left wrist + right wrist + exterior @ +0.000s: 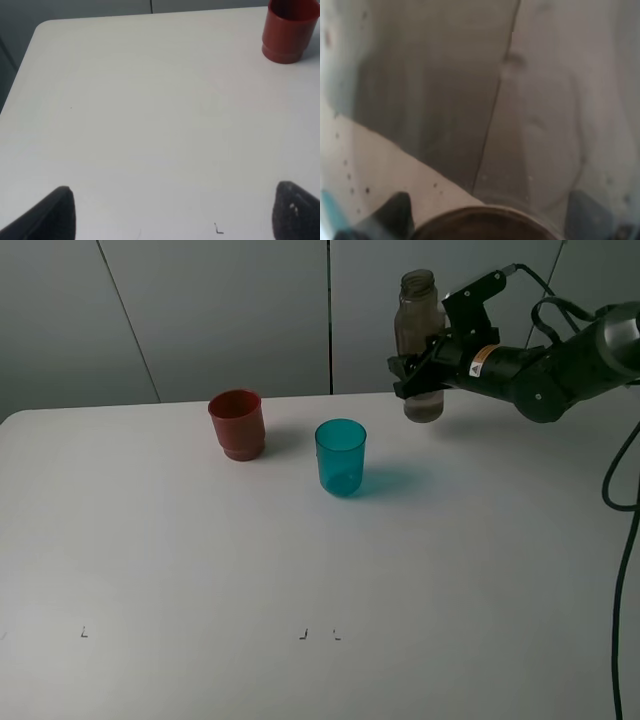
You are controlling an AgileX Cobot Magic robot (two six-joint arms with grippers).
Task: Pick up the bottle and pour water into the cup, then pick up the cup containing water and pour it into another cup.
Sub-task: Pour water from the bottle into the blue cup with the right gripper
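In the exterior high view my right gripper [420, 368] is shut on the smoky grey-brown bottle [418, 315], holding it upright and lifted above the table's back right. The teal-blue cup [341, 456] stands on the table, lower left of the bottle. The red cup [237, 424] stands to the left of the teal one. The right wrist view is filled by the translucent bottle [485, 110] right in front of the camera. In the left wrist view my left gripper [172, 215] is open, both fingertips [47, 217] low over bare table, and the red cup [289, 31] is far from it.
The white table [200, 570] has small black marks [303, 636] near its front edge. A grey panelled wall [200, 310] runs behind the table. A black cable [625, 540] hangs at the right edge.
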